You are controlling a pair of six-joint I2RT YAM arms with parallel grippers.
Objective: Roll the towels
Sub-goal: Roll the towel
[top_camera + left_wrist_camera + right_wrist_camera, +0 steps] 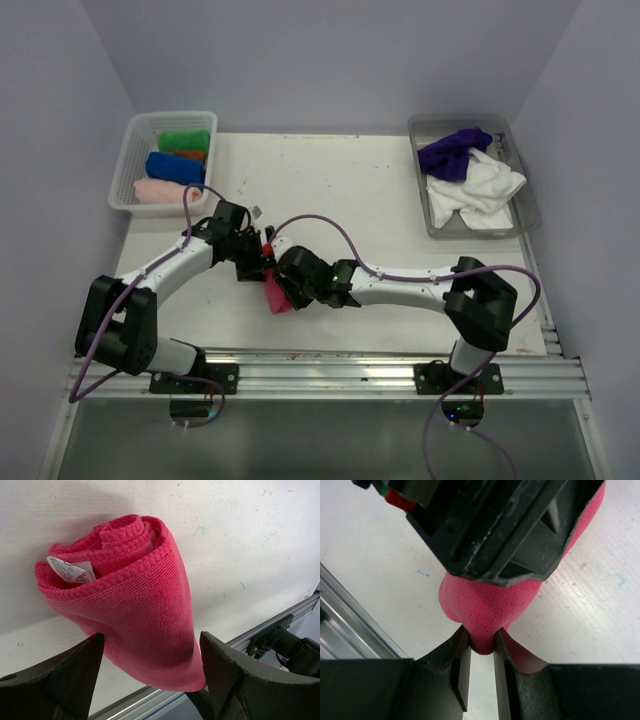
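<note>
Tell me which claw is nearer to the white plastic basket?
Left. The left claw is open around the rolled hot pink towel, on the side towards the white basket. The right claw pinches the same towel from the opposite side, slightly farther from the basket.

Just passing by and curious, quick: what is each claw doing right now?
Left gripper: open, jaws straddling the rolled hot pink towel.
Right gripper: closed, pinching one end of that towel.
</note>
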